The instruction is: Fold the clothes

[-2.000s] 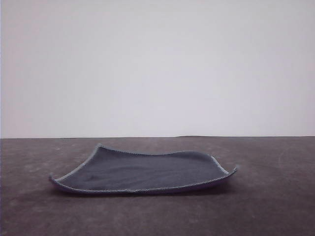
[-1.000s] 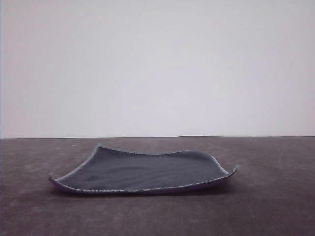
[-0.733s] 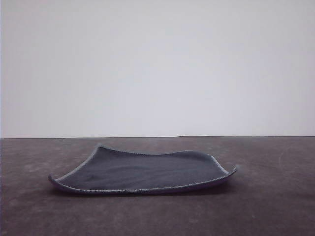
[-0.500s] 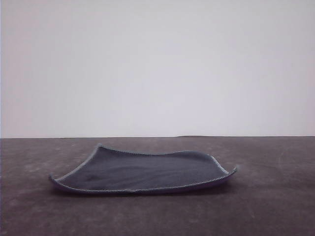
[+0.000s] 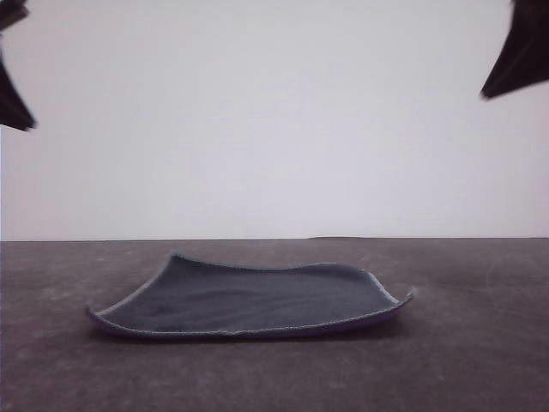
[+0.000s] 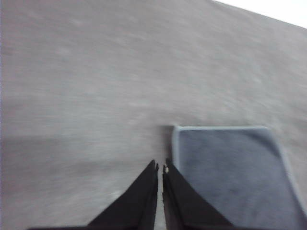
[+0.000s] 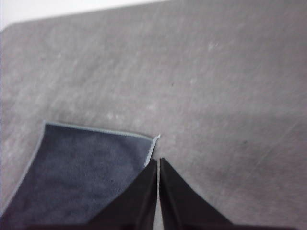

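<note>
Counter (image 5: 480, 360): dark grey-brown, matte, faintly mottled surface; carries the one item. Near strip bare.

Cloth (image 5: 249, 300): one small square of soft fabric, lying open near the middle of the counter, a little toward its left side. Dark grey-blue face up, fine nap, pale stitched border. A thin line of purple shows under the near edge, so the other face is down. Lies mostly flat; left and right near corners curl upward, far edge runs in a shallow wave. No fold made yet. Seen front-on it is wider across than deep, but as a square it has no real long axis.

Left gripper (image 6: 160, 168): black tapered jaws pressed together, holding nothing. In its wrist view the cloth's corner (image 6: 175, 129) sits just ahead of the tips and the cloth (image 6: 235, 177) spreads off to one side. In the front view it hangs high over the counter's left end (image 5: 13, 94).

Right gripper (image 7: 158, 163): black jaws likewise closed and empty. Its wrist view puts an upturned cloth corner (image 7: 156, 138) just ahead of the tips, the cloth (image 7: 81, 167) to the other side. Front view: high over the right end (image 5: 519, 51).

Relation for the coming move, as judged: each arm is lined up on its own corner, neither clearly nearer; both jaws must part and descend before any pinch. The raised corners should ease the pickup.

Backdrop (image 5: 274, 129): plain pale wall beyond the far edge.
</note>
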